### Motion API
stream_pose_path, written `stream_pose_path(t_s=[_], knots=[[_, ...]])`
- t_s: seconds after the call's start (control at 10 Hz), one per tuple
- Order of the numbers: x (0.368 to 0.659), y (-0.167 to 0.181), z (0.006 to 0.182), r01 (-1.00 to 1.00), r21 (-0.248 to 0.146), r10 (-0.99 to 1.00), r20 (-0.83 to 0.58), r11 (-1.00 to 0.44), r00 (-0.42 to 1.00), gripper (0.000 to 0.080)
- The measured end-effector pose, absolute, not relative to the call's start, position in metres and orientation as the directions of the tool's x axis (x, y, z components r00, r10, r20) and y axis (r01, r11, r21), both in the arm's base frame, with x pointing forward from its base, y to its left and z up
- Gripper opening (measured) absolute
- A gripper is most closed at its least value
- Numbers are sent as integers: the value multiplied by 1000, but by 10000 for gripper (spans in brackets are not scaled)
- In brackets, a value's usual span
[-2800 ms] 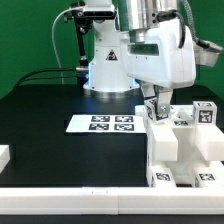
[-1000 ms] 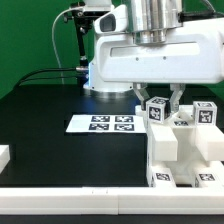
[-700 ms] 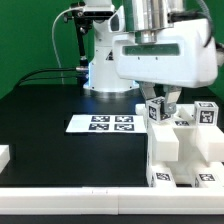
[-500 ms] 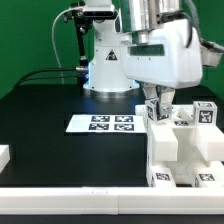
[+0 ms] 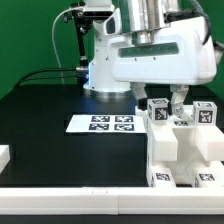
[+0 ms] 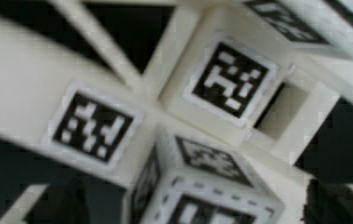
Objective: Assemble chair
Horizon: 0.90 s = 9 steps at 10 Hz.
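The gripper (image 5: 166, 101) hangs over the chair (image 5: 185, 145), its two fingers spread wide and standing either side of a small tagged post (image 5: 158, 110) at the chair's back edge; a gap shows on both sides, so nothing appears to be held. The chair, a stepped white block of joined pieces, sits just beside the marker board (image 5: 103, 124), on the exterior view's right of it, with a second tagged post (image 5: 205, 113) on the chair's far side from the board. The wrist view shows the tagged post between the open fingers at close range. In my judgement the post needs to be seated square. Any withdrawal should go straight up, fingers well apart, to avoid dragging it.
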<state>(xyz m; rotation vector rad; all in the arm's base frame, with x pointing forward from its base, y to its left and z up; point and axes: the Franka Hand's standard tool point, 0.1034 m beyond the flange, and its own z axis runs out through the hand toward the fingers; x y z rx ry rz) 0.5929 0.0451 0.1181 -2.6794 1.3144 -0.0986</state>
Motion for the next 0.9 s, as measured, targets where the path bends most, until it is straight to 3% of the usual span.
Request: stream_pose_path(t_s=[0.1, 0.4, 0.6, 0.9], knots=[[591, 48, 118, -658, -154, -666, 3, -737, 746, 640], [590, 48, 117, -515, -150, -524, 30, -844, 851, 649], [590, 48, 117, -302, -130, -312, 62, -944, 948, 649], [590, 47, 116, -326, -131, -336, 57, -936, 940, 649]])
